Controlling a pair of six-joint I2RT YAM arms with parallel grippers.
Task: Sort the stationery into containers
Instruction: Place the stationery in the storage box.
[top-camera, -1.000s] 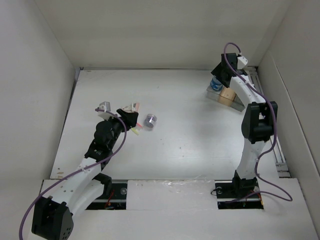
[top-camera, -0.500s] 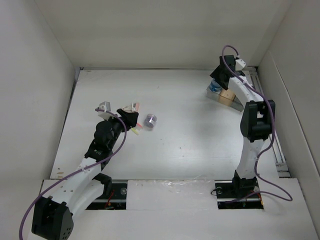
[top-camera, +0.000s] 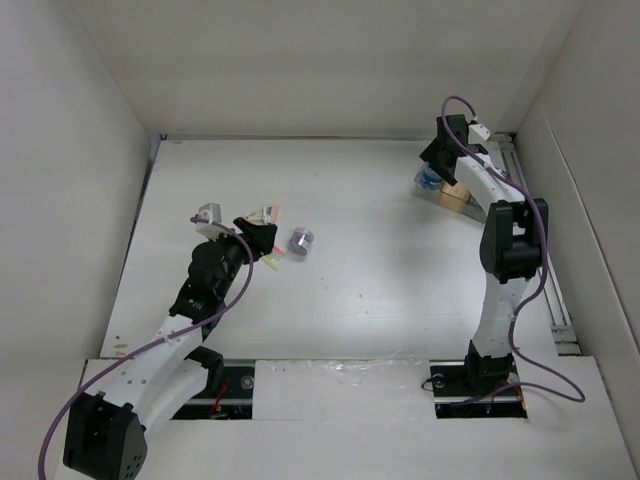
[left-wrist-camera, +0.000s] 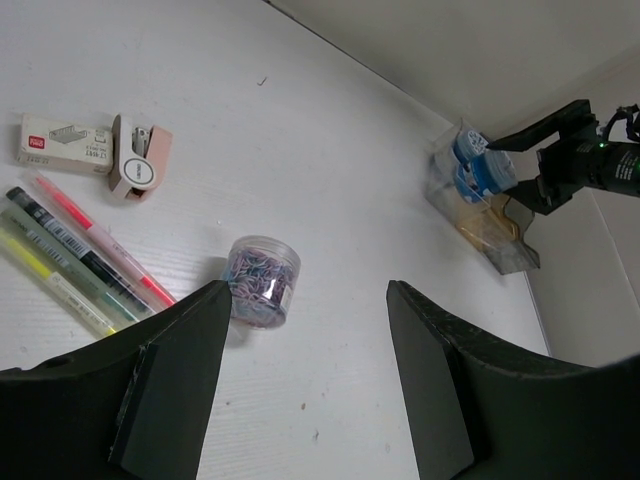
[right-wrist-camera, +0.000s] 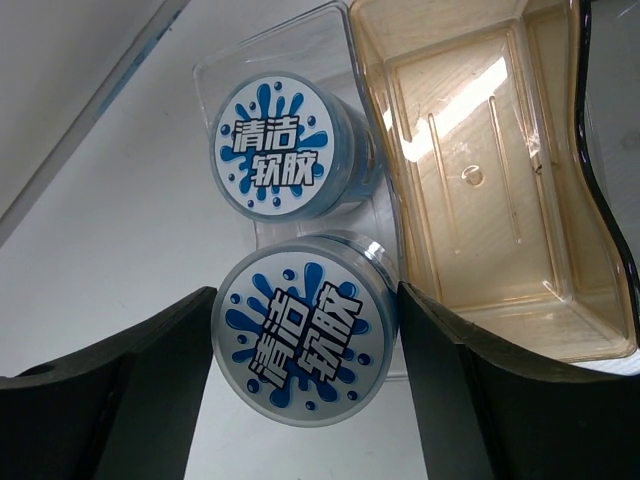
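In the right wrist view, one blue tub (right-wrist-camera: 280, 145) with a blue-splashed white lid sits in a clear bin (right-wrist-camera: 215, 70) of the containers (top-camera: 455, 190). A second blue tub (right-wrist-camera: 305, 335) stands just in front of it, and my right gripper (right-wrist-camera: 307, 300) is opening with a finger on each side of it. The tan bin (right-wrist-camera: 480, 170) beside them holds nothing. My left gripper (left-wrist-camera: 308, 300) hangs open over the table. The silvery-lavender cylinder (left-wrist-camera: 262, 293) lies just beyond its left finger. A pink-red pen (left-wrist-camera: 100, 242) and a yellow-green pen (left-wrist-camera: 50, 272) lie further left.
A staple box (left-wrist-camera: 63, 142) and a pink stapler (left-wrist-camera: 138, 165) lie beyond the pens, with a dark pen (left-wrist-camera: 70, 245) between the coloured ones. White walls enclose the table on three sides. The containers stand near the back right corner.
In the top view, my right gripper has shifted slightly toward the near side over the containers. The left arm and the items near it have not moved.
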